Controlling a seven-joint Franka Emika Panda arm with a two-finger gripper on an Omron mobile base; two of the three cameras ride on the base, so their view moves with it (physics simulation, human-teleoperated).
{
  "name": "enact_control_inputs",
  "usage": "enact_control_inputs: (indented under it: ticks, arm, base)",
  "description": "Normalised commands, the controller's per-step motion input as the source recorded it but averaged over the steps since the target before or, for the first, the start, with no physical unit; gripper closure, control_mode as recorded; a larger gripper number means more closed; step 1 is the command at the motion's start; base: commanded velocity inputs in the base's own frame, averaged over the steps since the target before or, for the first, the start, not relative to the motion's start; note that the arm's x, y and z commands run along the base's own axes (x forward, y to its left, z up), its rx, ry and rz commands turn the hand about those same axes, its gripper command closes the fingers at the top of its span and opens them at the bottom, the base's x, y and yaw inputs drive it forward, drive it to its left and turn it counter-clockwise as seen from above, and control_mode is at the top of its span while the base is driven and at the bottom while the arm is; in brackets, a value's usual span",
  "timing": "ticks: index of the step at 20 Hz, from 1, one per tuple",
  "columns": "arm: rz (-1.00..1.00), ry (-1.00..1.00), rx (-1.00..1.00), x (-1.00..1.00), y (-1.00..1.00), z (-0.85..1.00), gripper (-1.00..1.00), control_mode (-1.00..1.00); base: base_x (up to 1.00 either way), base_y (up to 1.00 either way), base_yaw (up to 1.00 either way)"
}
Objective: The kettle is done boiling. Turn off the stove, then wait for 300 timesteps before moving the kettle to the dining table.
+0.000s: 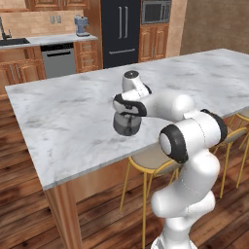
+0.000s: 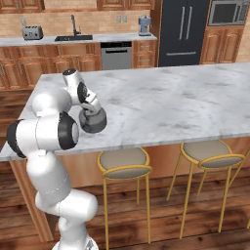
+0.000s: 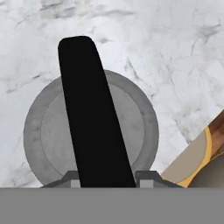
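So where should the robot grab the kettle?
By the dark arched handle across the top of the kettle, coming straight down from above. The body is round and wide; the handle is a narrow bar. The end effector is shut on it.

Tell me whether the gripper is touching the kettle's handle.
Touching. In the hand view the gripper is shut on the kettle's handle, one finger on each side against the dark bar.
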Motion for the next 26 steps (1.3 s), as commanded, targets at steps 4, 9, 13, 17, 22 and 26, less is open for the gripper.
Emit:
enact_control_inputs:
  ticks: [4,9,13,17,22,26]
  arm:
    - [-0.04,0.02,0.00,0.47,-0.10,-0.11,1.00,-1.00]
    - [-0.02,0.05,0.00,0.42,-0.05,-0.17,1.00,-1.00]
    - [-0.01,0.10,0.00,0.35,-0.01,-0.13,1.00,-1.00]
    - [-0.01,0.08,0.00,0.32,-0.01,-0.09,1.00,-1.00]
    - [-0.01,0.05,0.00,0.31,-0.01,-0.13,1.00,-1.00]
    - [-0.01,0.04,0.00,0.27,0.00,-0.14,1.00,-1.00]
  base:
    - [0.00,0.00,0.00]
    - [0.00,0.00,0.00]
    - [0.00,0.00,0.00]
    - [0.00,0.00,0.00]
    - [0.00,0.00,0.00]
    - [0.00,0.00,0.00]
